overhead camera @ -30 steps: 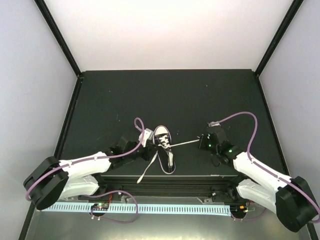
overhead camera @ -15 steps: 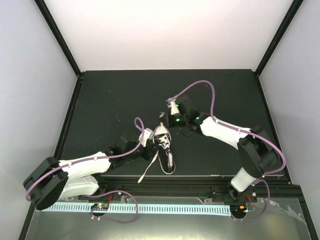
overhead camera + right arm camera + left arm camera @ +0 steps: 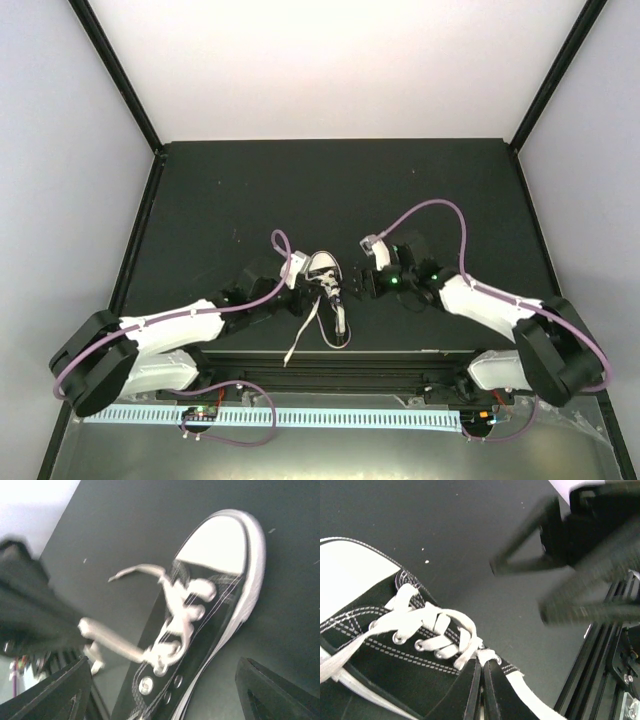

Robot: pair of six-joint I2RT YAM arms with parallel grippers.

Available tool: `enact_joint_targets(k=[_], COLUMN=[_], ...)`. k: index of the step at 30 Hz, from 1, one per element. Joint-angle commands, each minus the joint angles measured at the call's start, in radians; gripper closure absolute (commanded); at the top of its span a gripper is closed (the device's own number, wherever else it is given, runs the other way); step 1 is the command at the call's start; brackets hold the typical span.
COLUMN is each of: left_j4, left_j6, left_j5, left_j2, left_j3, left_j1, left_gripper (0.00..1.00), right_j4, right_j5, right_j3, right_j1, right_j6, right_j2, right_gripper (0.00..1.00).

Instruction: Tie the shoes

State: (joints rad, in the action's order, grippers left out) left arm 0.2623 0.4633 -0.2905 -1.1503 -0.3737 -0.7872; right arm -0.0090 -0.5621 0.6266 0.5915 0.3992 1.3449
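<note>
One small black sneaker (image 3: 327,287) with a white toe cap lies between the arms, toe pointing away. My left gripper (image 3: 307,301) rests at the shoe's left side. In the left wrist view its fingers (image 3: 470,690) are shut on a white lace (image 3: 489,656) at the top eyelets. My right gripper (image 3: 359,283) hovers just right of the shoe. In the right wrist view it (image 3: 162,680) stands open, the laced upper (image 3: 200,630) showing between its fingers with nothing held. A loose lace end (image 3: 135,571) sticks out to the left.
Another white lace (image 3: 295,345) trails off the shoe's heel side over the table's near edge. A black metal rail (image 3: 330,362) runs along that edge. Black frame posts (image 3: 118,75) and pale walls enclose the dark tabletop (image 3: 330,190).
My right gripper let go of the lace it was pulling out to the right and opened. It swung behind the shoe and now sits close at its right. The left gripper stayed put.
</note>
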Motion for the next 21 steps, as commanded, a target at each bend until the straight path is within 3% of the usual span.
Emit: enact_joint_targets(k=[1,10,21], left_j4=[0.015,0.005,0.01], left_j6=[-0.002,0.006,0.012], left_j5=[0.01,-0.015,-0.029], left_j2=[-0.035,-0.098,-0.117], left_j3=[-0.071,-0.115,-0.122], left_j1=[-0.003,-0.003,-0.003], left_gripper=[0.98,0.98,0.98], right_j4=[0.148,0.153,0.154], right_j5=[-0.083,0.167,0.267], right_j3=[-0.105,-0.115,-0.047], right_j1=[0.035,0.17,0.243], right_j6=[-0.123,-0.203,-0.257], right_j2=[-0.115,-0.113,-0.01], right_gripper=[0.19,0.19,0.29])
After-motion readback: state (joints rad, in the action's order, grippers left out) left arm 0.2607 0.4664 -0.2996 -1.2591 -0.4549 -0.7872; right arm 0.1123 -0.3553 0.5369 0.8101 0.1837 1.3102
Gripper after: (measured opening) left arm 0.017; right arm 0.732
